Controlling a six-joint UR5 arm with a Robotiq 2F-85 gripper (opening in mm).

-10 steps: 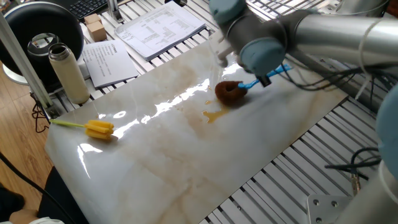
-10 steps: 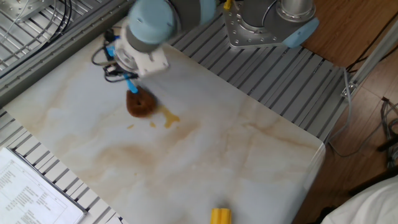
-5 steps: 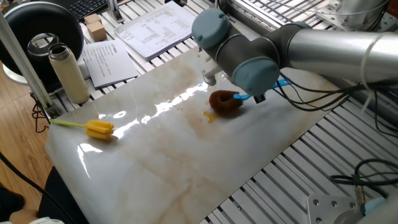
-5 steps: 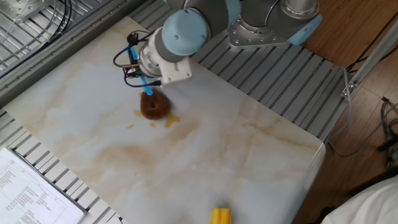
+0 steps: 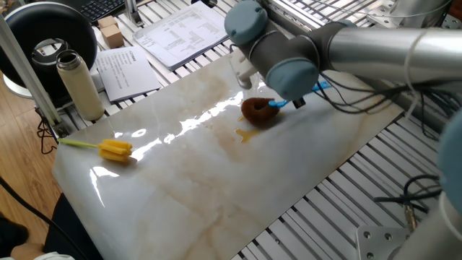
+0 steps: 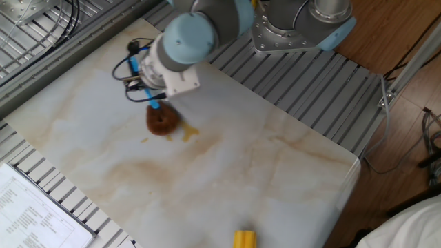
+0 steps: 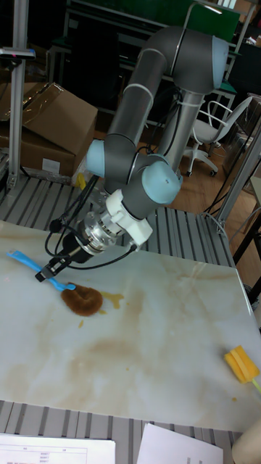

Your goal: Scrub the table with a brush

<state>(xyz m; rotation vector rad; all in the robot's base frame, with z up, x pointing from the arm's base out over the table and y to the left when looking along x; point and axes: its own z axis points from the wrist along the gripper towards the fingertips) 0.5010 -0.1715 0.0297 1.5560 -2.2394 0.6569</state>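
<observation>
Since half a second ago your hand [image 7: 52, 271] has shifted the brush [image 6: 161, 121] a little; clamped on the blue handle, bristles on the counter [image 6: 275, 179], stain just beside.

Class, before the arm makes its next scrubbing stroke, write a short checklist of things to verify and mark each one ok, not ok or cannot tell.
1. Gripper shut on the brush handle: ok.
2. Brown brush head resting on the table: ok, as far as the tall view shows.
3. Brush head over the amber stain: not ok; the head sits beside it, with part of the stain uncovered.
4. Yellow brush away from the stroke path: ok, it lies near the far end.
5. Papers and bottle off the slab: ok.
</observation>
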